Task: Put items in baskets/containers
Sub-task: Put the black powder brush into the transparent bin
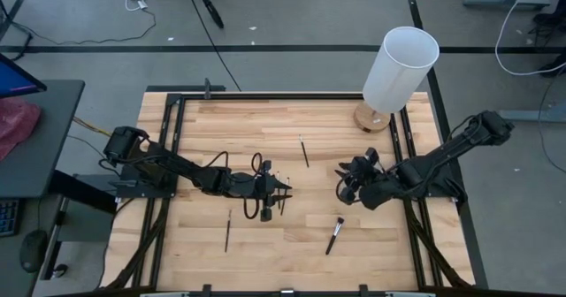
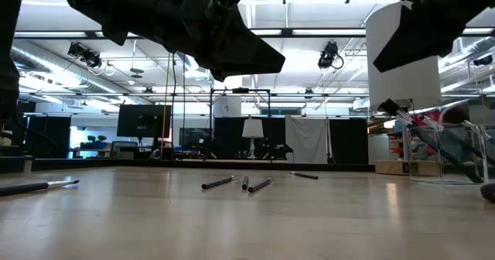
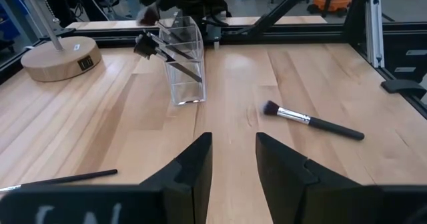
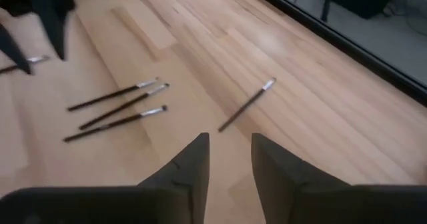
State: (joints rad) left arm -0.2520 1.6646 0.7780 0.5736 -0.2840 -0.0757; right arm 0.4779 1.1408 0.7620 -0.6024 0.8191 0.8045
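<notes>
The clear holder (image 3: pixel 183 61) stands upright near the lamp's round wooden base (image 3: pixel 60 56), already carrying several brushes (image 3: pixel 167 47) that lean with their tips out over its rim. It sits where the right arm can reach it, which is probably why that arm does the dropping.

The right gripper (image 4: pixel 230 161) hangs beside the holder. Its fingers (image 4: pixel 190 164) stand a little apart with nothing between them, so it looks ready for another pick. It faces away from the holder towards three brushes (image 4: pixel 117 111) lying close together on the surface and a single one (image 4: pixel 247 104) a bit off from them.

The left gripper (image 3: pixel 233 164) hovers well away from the holder, out past the big powder brush (image 3: pixel 313 122), and looks straight at both. Its fingers (image 3: pixel 193 167) are also slightly parted and hold nothing. One thin brush (image 3: pixel 67 179) lies just to its side.

The surface (image 1: pixel 265 253) is pale wooden planking in a black frame. Beyond it the low view shows a large workshop hall with ceiling lights, screens and stands, though the far end is hard to make out.
</notes>
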